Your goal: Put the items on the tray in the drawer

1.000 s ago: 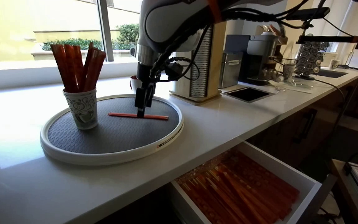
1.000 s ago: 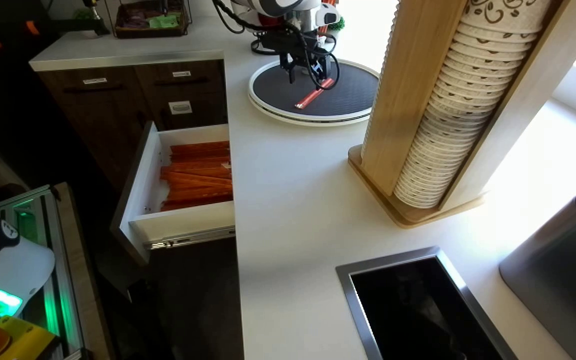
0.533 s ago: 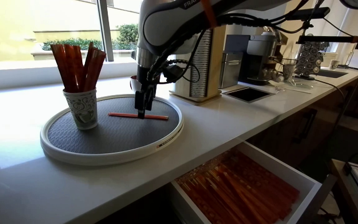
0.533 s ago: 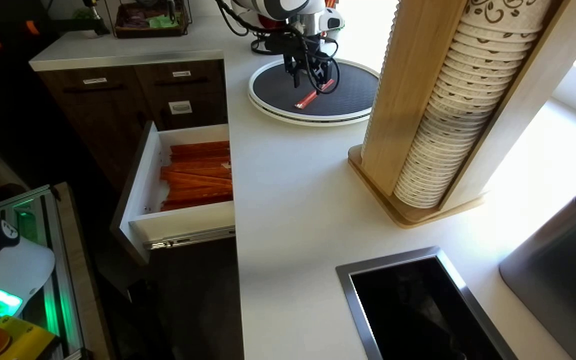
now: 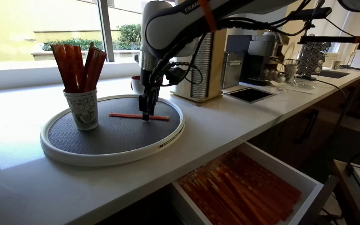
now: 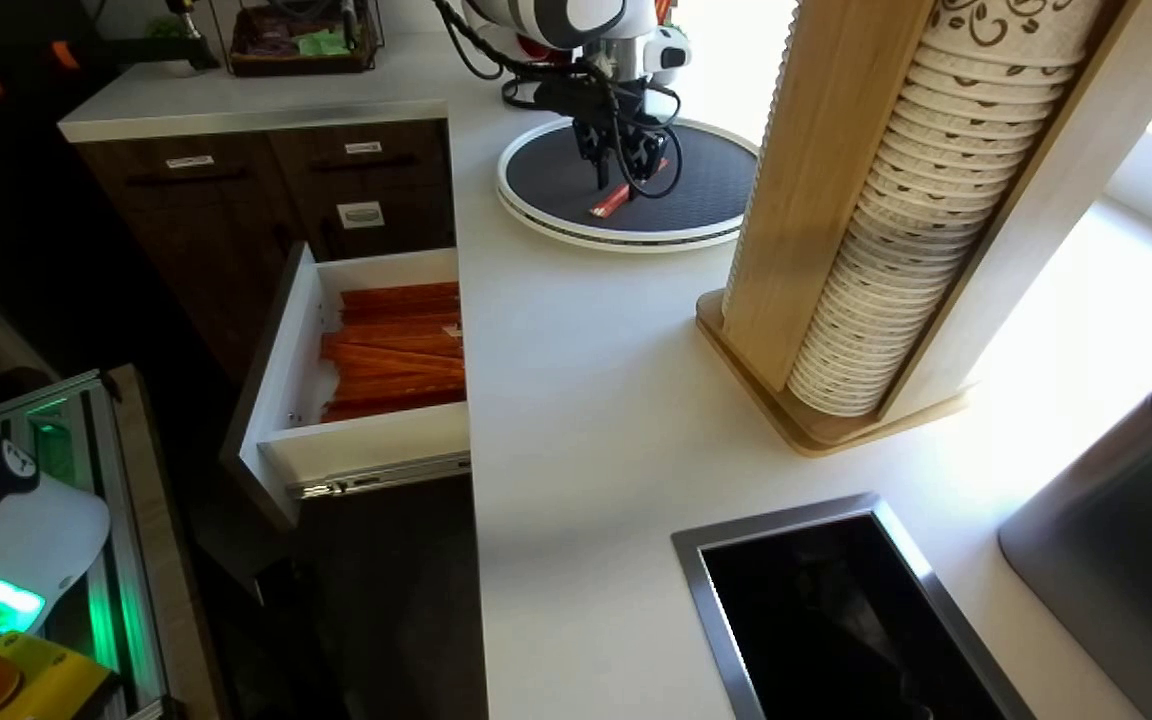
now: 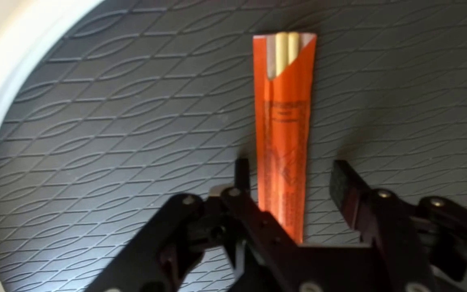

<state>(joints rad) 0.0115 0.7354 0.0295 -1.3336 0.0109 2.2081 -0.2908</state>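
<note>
Because the end effector (image 7: pixel 290 173), fingers spread, straddled the chopstick packet (image 7: pixel 283 138) off-centre, closing risked one finger landing first and skewing the packet on the tray (image 5: pixel 120 137).

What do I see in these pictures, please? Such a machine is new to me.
This is a robot arm ending in a claw. Both exterior views come from cameras outside it; the wrist view comes from its wrist, looking down. On the round grey tray lies an orange paper sleeve with two pale sticks inside; a patterned cup of red strips stands there. The open drawer holds similar packets. Nothing is held: the claw is open, its fingers on either side of the sleeve.
</note>
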